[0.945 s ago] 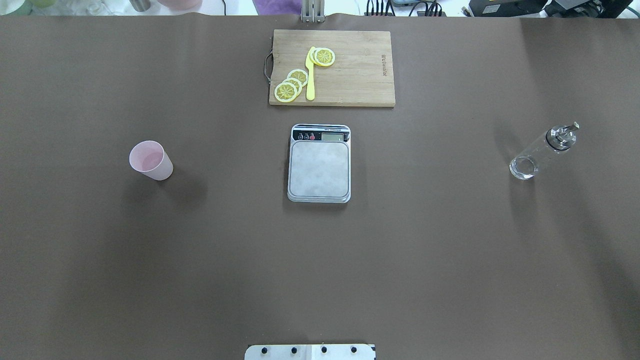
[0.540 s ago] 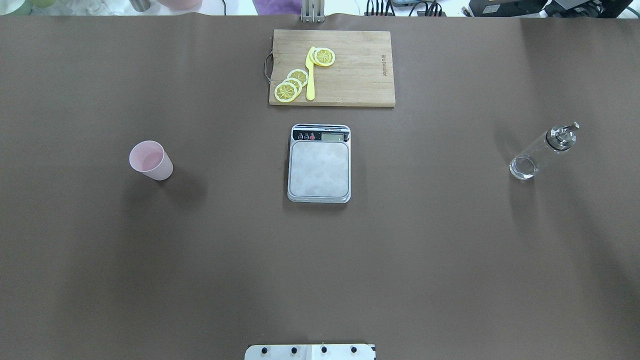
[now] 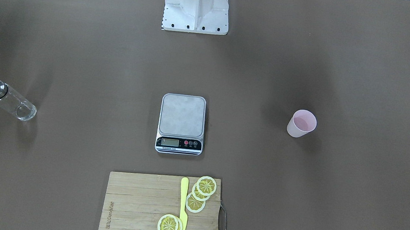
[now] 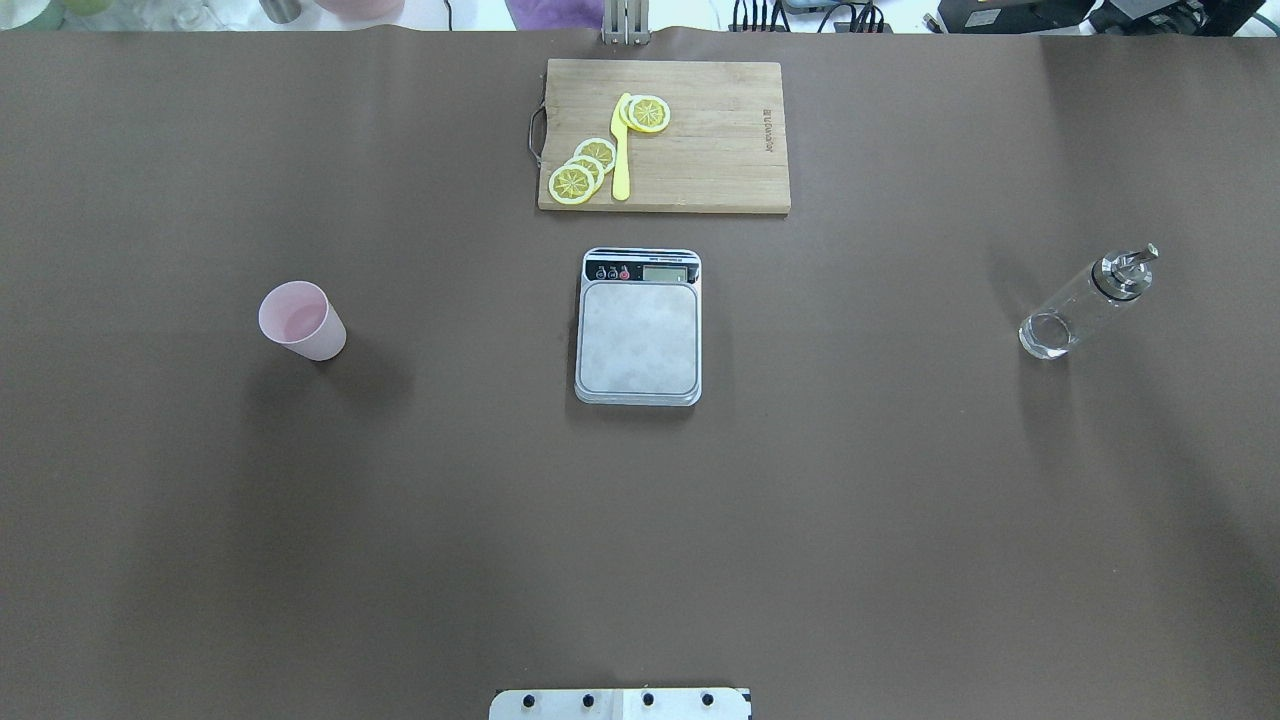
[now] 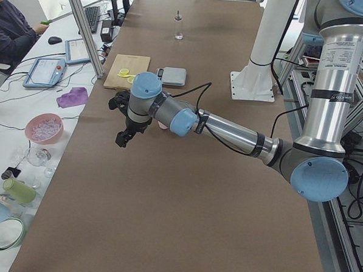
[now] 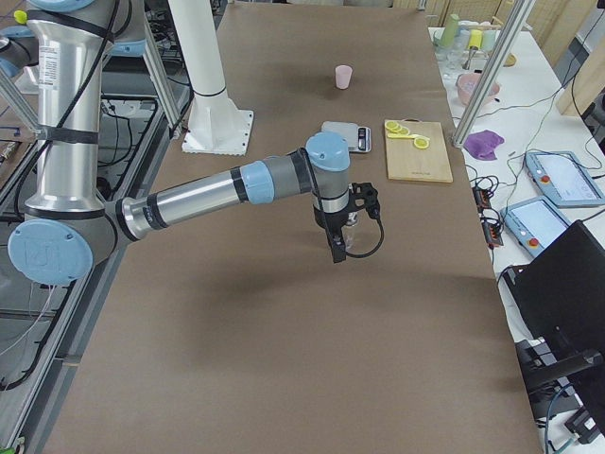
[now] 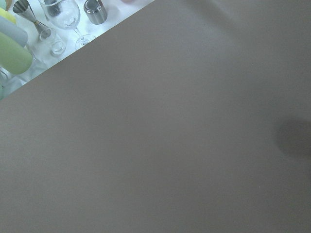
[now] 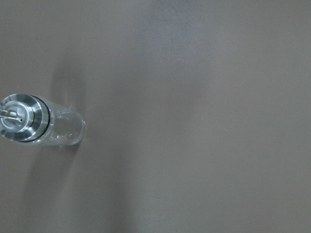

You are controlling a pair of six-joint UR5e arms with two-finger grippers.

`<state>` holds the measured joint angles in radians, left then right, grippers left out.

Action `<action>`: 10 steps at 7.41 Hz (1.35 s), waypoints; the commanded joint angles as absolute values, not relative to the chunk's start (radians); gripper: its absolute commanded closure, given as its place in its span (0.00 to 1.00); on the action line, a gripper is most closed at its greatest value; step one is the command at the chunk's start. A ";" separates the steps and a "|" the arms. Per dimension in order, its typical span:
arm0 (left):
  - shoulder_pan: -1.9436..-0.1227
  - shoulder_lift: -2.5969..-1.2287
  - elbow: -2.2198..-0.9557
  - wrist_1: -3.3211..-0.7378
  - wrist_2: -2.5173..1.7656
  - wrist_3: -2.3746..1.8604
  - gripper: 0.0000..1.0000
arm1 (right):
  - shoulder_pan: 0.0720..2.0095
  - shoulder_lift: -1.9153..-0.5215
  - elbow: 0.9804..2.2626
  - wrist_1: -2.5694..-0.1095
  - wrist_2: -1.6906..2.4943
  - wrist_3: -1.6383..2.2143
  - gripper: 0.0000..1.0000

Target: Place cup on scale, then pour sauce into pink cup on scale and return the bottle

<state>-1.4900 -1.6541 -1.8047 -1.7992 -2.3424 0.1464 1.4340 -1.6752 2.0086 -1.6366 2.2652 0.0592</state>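
The pale pink cup (image 4: 302, 320) stands upright on the brown table, left of the scale (image 4: 638, 340). The scale's steel plate (image 3: 182, 114) is bare. The clear glass bottle (image 4: 1085, 305) with its metal spout stands at the far right; the right wrist view looks straight down on the bottle (image 8: 36, 124). Both arms show only in the side views. My left gripper (image 5: 121, 139) hangs above the table near the cup, and my right gripper (image 6: 337, 253) hangs beside the bottle. I cannot tell whether either is open or shut.
A bamboo cutting board (image 4: 700, 150) with lemon slices (image 4: 580, 172) and a yellow knife (image 4: 621, 150) lies beyond the scale. Glasses and bowls (image 5: 45, 129) stand beyond the table's far edge, toward the left. A person (image 5: 13, 30) sits at a desk beyond the same edge, toward the right. The robot's base plate (image 4: 620, 703) is at the near edge.
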 commanded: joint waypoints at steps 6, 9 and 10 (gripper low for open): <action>-1.168 -1.658 -1.809 -2.037 -2.333 -0.539 0.02 | 1.399 -1.716 1.919 -1.463 2.284 0.086 0.00; -1.089 -1.689 -1.807 -2.069 -2.289 -0.682 0.02 | 1.397 -1.779 1.788 -1.072 2.359 0.075 0.00; -1.054 -1.695 -1.809 -2.069 -2.254 -0.730 0.03 | 1.397 -1.781 1.751 -1.005 2.405 0.075 0.00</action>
